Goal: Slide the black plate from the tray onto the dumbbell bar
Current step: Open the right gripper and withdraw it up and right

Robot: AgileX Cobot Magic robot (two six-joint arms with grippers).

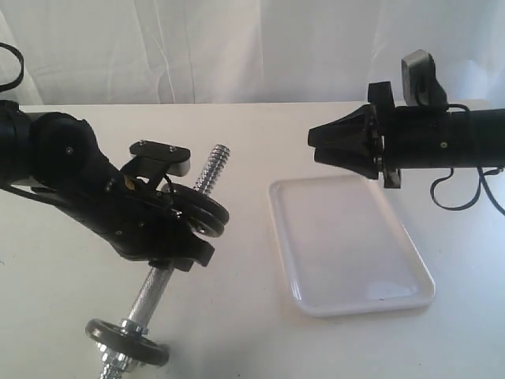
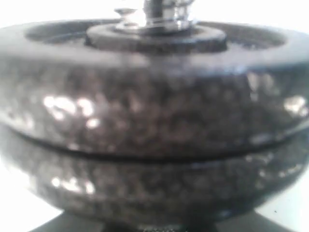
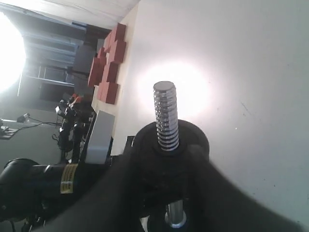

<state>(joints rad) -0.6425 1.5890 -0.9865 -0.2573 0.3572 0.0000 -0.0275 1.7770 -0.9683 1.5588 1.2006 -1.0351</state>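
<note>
The white tray (image 1: 304, 237) holds nothing. The dumbbell bar (image 1: 151, 292) slants up from the table, with its bare threaded end (image 1: 214, 164) on top. Two black discs (image 1: 208, 207) sit stacked on it below the thread. The one nearer the thread is the black plate (image 2: 154, 111). My left gripper (image 1: 199, 225) is shut on the bar just below this pair. A third disc (image 1: 126, 341) with a chrome nut sits at the low end. My right gripper (image 1: 313, 147) hangs in the air above the tray's far edge, a hand's width from the threaded end. It is slightly open and holds nothing.
In the right wrist view the threaded end (image 3: 165, 113) and the plate (image 3: 195, 137) show between my right gripper's blurred fingers (image 3: 120, 183). A white curtain hangs behind the table. A black cable (image 1: 465, 193) loops under the right arm.
</note>
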